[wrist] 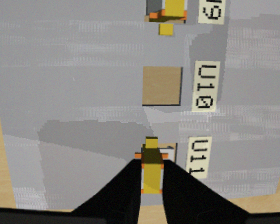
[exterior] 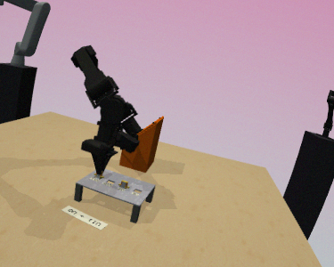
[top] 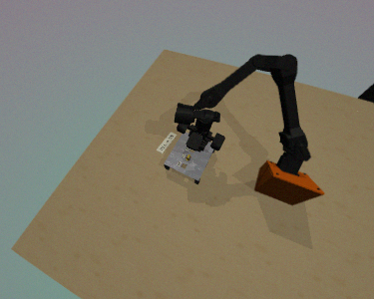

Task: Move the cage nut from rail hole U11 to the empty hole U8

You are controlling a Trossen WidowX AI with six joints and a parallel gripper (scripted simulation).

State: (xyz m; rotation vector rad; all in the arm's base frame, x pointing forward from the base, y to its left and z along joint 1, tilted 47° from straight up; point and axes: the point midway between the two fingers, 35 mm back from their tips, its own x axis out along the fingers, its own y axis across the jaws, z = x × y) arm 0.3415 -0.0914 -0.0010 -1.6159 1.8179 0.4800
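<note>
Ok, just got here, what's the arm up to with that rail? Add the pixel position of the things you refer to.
The arm's hand (exterior: 100, 173) (wrist: 151, 167) is shut on a yellow cage nut (wrist: 152, 182) at the hole marked U11, at one end of the grey rail plate (top: 198, 168) (exterior: 135, 197) (wrist: 90, 75). The nut has not reached U8. The other nut (top: 187, 157) (exterior: 124, 184) (wrist: 174, 7) sits at U9, and the U10 hole (wrist: 162, 86) between them is empty. I can't tell whether the held nut's wings are free of the plate.
</note>
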